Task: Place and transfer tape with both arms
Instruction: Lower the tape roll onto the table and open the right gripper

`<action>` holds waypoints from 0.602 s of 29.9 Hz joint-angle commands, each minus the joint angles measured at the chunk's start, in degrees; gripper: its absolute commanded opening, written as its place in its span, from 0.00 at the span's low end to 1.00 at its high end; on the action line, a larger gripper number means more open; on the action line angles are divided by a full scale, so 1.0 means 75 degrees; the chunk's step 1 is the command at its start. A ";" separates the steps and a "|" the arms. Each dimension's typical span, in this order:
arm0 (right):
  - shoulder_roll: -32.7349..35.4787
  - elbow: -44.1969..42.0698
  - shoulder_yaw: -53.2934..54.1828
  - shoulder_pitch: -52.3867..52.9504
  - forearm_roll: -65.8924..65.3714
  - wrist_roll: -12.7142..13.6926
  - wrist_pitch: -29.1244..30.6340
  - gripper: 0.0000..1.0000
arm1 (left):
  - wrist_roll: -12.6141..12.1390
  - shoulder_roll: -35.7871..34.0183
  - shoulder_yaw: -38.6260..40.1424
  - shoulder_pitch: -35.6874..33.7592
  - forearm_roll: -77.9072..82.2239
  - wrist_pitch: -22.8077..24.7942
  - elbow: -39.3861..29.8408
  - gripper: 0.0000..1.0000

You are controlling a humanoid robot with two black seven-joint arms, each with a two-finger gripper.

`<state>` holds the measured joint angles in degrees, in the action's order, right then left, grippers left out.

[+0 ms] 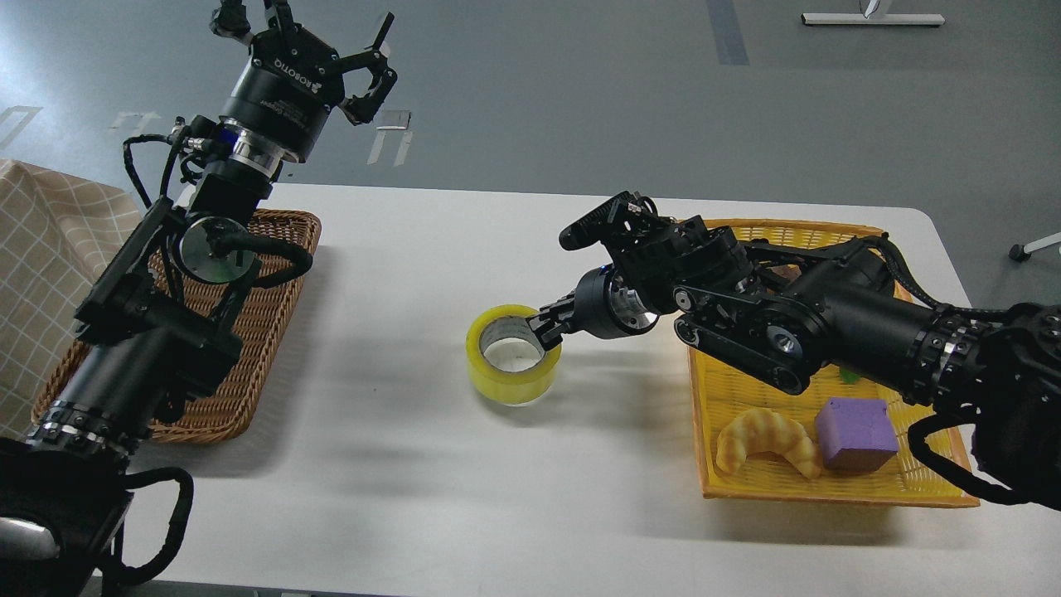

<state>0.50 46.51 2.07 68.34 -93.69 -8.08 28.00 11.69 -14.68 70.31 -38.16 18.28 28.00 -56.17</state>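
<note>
Held just above the middle of the white table [580,514], the tape [512,356] has the right gripper [549,325] clamped on its rim at the roll's two o'clock. The left gripper [331,50], at eleven o'clock above the brown wicker basket [273,290], hangs spread and empty. A yellow basket [829,489] at three o'clock holds a croissant [767,439] and purple block [858,433].

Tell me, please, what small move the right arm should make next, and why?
Probably lower the tape to the table before opening the right pincer. The tape is still held just above mid-table, with the pincer at its rim, and the left pincer waits open, raised above the brown basket.
</note>
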 commanded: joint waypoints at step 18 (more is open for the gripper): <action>-0.0067 -0.0366 -0.0054 -0.0183 0.0011 -0.0001 0.0000 0.28 | 0.0000 0.0000 0.0000 0.0014 0.0000 0.0000 0.0001 0.98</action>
<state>0.00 44.13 1.66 67.03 -93.65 -8.08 28.00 11.69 -14.68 70.31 -38.11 18.28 28.00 -56.17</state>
